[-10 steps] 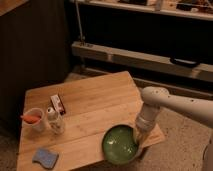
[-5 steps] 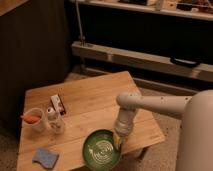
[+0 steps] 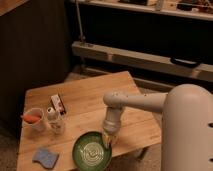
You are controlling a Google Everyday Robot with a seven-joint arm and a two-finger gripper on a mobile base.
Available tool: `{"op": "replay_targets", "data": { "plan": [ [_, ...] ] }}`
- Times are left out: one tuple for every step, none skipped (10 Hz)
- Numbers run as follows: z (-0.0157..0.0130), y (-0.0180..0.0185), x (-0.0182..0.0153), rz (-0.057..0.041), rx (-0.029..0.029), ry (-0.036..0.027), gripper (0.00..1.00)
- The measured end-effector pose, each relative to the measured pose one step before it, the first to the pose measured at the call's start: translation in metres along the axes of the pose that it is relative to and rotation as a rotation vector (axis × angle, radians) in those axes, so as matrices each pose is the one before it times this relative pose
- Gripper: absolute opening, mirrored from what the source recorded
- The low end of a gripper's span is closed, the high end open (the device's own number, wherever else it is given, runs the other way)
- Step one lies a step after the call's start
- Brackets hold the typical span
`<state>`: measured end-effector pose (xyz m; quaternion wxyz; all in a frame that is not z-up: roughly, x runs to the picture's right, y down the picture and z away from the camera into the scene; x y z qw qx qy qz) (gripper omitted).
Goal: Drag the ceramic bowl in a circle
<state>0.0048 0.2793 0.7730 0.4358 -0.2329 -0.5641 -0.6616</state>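
Desk (image 3: 85,97): low, pale wood planks, set at an angle, its near edge running along the bottom of the view.

Blue sponge (image 3: 45,157): lies flat at the near left corner of the desk, apart from everything else.

White mug (image 3: 35,120): stands upright near the left edge, farther back than the sponge; an orange carrot (image 3: 31,118) lies in or across its mouth (which of the two cannot be told).

Small clear glass (image 3: 57,125): upright, just right of the mug, with a small white bottle (image 3: 51,113) just behind it.

Flat packet (image 3: 59,104): white with red and dark print, lying a little farther back than the bottle, near the middle left of the desk.

Ceramic bowl (image 3: 91,150): round, shallow, glossy dark green with pale swirl marks inside, held by its rim in the claw at the desk's near edge, about midway along; well right of the sponge and nearer than the glass.

Claw (image 3: 108,140): pointing down over the right part of the bowl, its tips at or just inside the right rim; it is shut, pinching the rim.

Arm (image 3: 140,102): white, reaching in from the right, bending down to the claw over the desk's right half.
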Motion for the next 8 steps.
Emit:
{"op": "replay_targets", "data": {
  "plan": [
    [-0.01591, -0.00576, 0.0199, -0.01733, 0.00124, 0.03519, 0.0],
    [-0.00574, -0.00179, 0.00899, -0.00447, 0.00265, 0.01472, 0.0],
    [-0.0051, 0.00389, 0.00902, 0.0043, 0.00287, 0.01779, 0.0],
    [-0.00587, 0.00695, 0.01091, 0.01214, 0.00972, 0.0208, 0.0],
    [-0.00359, 0.0087, 0.00962, 0.02254, 0.00947, 0.01779, 0.0],
    [-0.00521, 0.00745, 0.00872, 0.02125, 0.00753, 0.02206, 0.0],
    [-0.00457, 0.0027, 0.00528, 0.01167, 0.00465, 0.01751, 0.0],
    [-0.01103, 0.00103, 0.00926, 0.0095, 0.01147, 0.02842, 0.0]
  ]
}}
